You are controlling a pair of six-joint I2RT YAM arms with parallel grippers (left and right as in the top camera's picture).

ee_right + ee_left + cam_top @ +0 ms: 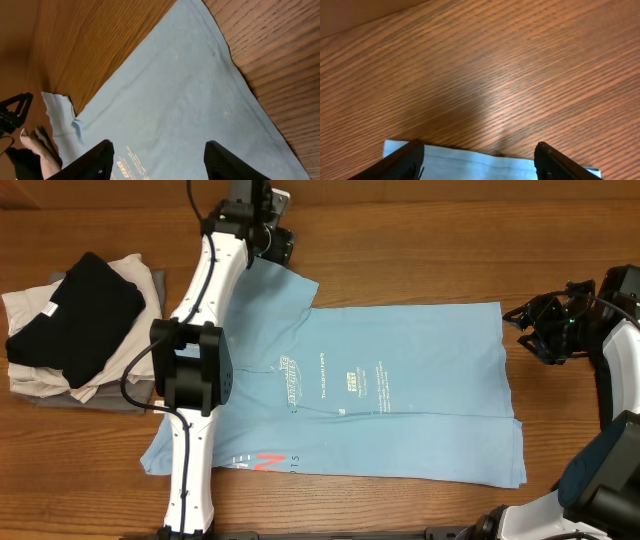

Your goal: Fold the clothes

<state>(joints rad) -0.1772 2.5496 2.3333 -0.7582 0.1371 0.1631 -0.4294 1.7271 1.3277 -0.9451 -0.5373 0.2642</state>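
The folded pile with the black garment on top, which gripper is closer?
Left. The left gripper is at the sleeve of the blue T-shirt, near the pile; the right gripper sits past the shirt's opposite edge.

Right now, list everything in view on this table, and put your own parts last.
T-shirt: one, sky blue with white print and a small red-orange mark, spread flat across the middle of the table.
Black garment: one, black, folded on top of the pile at the table's left end.
Lower garments: number unclear, beige and grey, stacked under the black one.
Table: one, brown wood, under everything.
Left arm: one, white and black, stretched over the T-shirt's left side toward its far sleeve.
Left gripper: one, black, open, over the sleeve's edge.
Right arm: one, white and black, at the table's right end.
Right gripper: one, black, open, by the T-shirt's far right corner.
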